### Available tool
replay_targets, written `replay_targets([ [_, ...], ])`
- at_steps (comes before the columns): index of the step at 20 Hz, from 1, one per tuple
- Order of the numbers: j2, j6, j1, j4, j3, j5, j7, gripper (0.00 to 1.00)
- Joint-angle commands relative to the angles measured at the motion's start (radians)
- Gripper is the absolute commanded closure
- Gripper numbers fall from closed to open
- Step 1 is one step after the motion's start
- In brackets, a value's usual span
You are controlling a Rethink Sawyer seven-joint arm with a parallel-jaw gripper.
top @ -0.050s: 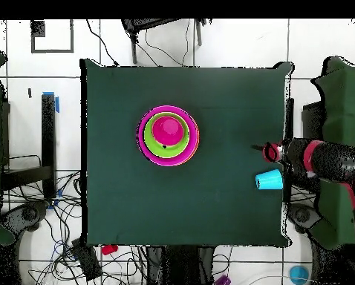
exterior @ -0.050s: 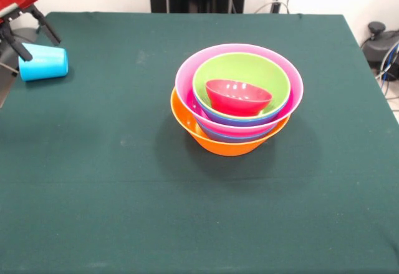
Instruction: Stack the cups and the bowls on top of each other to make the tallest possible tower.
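Gripper (exterior @ -0.050s: 25,34) nears cup (exterior @ -0.050s: 43,62); overhead shows the arm (top @ -0.050s: 325,160).

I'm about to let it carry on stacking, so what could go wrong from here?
The blue cup lies on its side at the table's edge, so a nudge from the gripper beside it might roll it off. The nested bowls sit off-centre in the orange bowl, so a cup set on the tilted red bowl could slide.

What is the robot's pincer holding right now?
Nothing. The pincer is open above the table, to one side of the blue cup lying on its side at the table's edge.
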Motion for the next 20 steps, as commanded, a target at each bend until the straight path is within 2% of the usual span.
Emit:
replay_targets([
  [1,0.055,0.109,0.024,-0.066,0.003,-0.016,-0.36,0.0],
  [6,0.027,0.112,0.025,-0.11,-0.005,-0.045,-0.37,0.0],
  [11,-0.011,0.003,-0.028,-0.046,0.006,-0.1,-0.373,0.0],
  [14,-0.035,-0.02,-0.055,-0.029,0.006,-0.134,-0.381,0.0],
  [20,-0.079,-0.058,-0.086,-0.006,-0.006,-0.193,-0.335,0.0],
])
